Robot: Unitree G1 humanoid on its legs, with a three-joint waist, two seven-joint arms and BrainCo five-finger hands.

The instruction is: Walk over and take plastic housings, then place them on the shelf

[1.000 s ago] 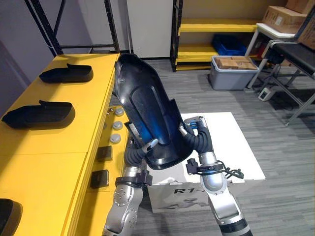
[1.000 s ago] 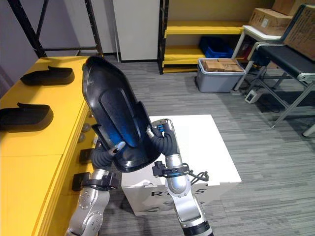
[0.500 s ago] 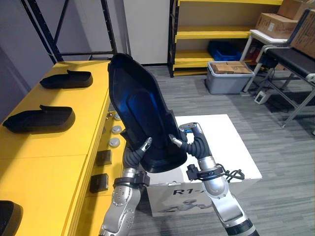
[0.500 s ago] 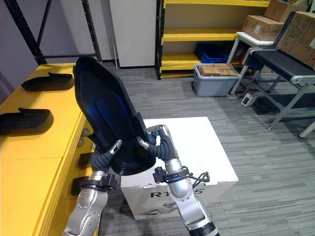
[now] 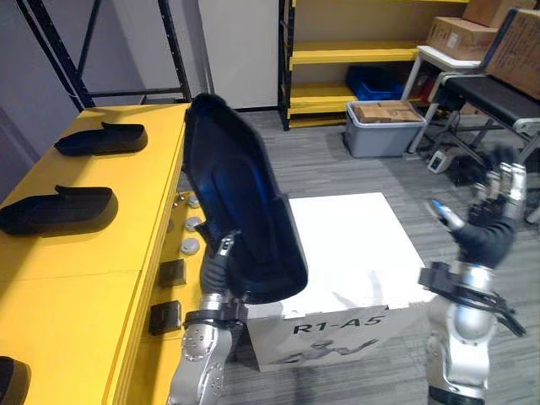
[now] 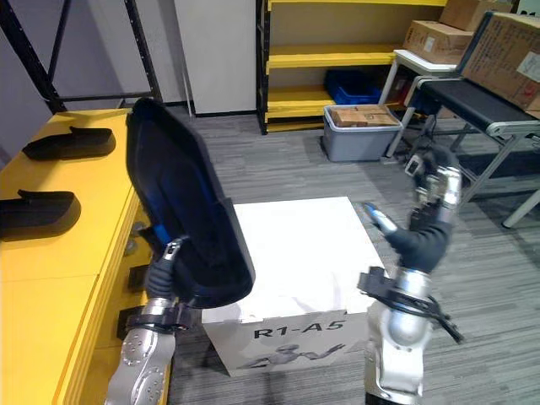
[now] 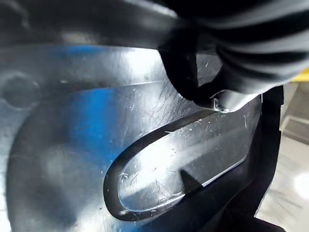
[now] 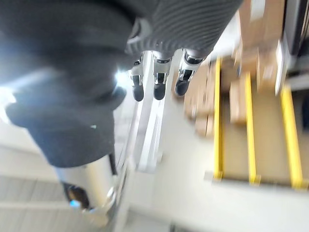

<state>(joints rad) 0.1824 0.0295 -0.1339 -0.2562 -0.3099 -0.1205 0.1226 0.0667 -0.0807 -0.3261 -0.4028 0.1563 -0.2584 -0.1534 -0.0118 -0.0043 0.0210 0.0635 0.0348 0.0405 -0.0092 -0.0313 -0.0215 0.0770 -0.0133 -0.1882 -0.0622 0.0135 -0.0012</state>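
A large glossy black plastic housing [image 5: 240, 211] stands upright in front of me, over the left edge of a white box [image 5: 354, 245]. My left hand [image 5: 218, 263] grips its lower edge from below, thumb on the inner face; the left wrist view shows that shiny inner face [image 7: 96, 145] very close. My right hand [image 5: 491, 221] is raised off to the right, apart from the housing, fingers straight and spread with nothing in them. Two smaller black housings [image 5: 101, 139] [image 5: 59, 209] lie on the yellow shelf top [image 5: 76, 278] at my left.
Part of another black housing [image 5: 13, 381] shows at the shelf's near left corner. A grey bin [image 5: 384, 128] of cardboard boxes sits before a yellow rack [image 5: 337, 55] at the back. A dark bench [image 5: 498, 93] with cartons stands at the right, with grey floor between.
My right hand has let go of the housing and swung out to the right, opening. The left hand now holds the housing alone. The camera has shifted a little.
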